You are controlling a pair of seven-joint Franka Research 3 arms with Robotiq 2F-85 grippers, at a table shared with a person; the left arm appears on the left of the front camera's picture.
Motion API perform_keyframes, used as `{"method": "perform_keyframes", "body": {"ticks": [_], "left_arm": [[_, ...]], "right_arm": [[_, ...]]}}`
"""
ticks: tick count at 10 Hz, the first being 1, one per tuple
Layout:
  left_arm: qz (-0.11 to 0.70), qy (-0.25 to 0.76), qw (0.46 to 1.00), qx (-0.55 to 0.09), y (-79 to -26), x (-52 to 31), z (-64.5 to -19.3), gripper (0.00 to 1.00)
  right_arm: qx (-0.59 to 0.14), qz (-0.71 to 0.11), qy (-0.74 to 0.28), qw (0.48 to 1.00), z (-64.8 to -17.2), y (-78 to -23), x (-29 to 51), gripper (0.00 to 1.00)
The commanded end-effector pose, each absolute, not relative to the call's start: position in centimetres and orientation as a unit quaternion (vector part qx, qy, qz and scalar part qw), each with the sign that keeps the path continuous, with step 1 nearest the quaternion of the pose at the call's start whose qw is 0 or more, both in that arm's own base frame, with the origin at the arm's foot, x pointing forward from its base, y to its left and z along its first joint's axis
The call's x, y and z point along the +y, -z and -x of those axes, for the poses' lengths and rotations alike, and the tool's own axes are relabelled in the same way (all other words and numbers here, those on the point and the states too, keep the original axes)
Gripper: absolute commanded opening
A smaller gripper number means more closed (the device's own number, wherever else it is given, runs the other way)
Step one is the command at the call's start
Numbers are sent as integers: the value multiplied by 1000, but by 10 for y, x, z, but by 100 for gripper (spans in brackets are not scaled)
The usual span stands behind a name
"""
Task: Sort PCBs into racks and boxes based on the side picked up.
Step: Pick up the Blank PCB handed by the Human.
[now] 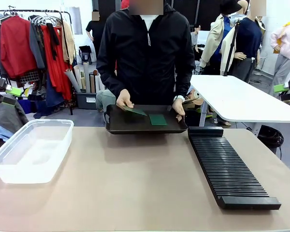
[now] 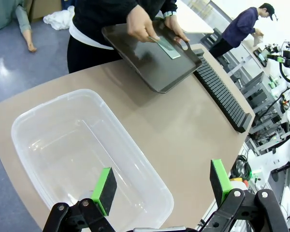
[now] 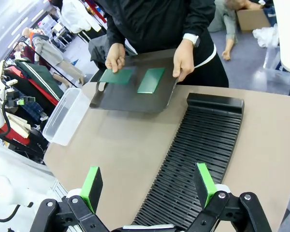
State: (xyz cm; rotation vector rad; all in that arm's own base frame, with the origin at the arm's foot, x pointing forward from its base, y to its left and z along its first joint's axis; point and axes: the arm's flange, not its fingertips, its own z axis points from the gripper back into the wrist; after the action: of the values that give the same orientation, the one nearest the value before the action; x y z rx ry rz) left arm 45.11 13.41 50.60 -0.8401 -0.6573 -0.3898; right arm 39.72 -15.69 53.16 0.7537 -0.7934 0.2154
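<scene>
While a person holds the tray, one PCB lies inside and another is held in the person's hand.

No text, brand, number or sign can be read in any view. A small white label sits on a grey plastic storage bin on the floor behind the person, but its print is too small to make out. The two thin flat green circuit boards, one lying on the smooth dark flat tray and one held above it, show no legible marking.
</scene>
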Motion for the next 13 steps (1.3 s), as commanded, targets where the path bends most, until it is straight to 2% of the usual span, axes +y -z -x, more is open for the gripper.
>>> {"method": "perform_keyframes", "body": {"ticks": [1, 5, 8, 13], "left_arm": [[397, 186, 844, -310, -505, 135, -450, 100], [397, 186, 844, -310, -505, 135, -450, 100], [397, 186, 844, -310, -505, 135, -450, 100], [397, 186, 844, -310, -505, 135, -450, 100]], "right_arm": [[-378, -358, -105, 848, -398, -533, -156, 100], [-376, -358, -102, 848, -397, -532, -157, 100], [-321, -374, -138, 859, -438, -542, -150, 100], [-324, -380, -137, 855, -442, -531, -149, 100]]}}
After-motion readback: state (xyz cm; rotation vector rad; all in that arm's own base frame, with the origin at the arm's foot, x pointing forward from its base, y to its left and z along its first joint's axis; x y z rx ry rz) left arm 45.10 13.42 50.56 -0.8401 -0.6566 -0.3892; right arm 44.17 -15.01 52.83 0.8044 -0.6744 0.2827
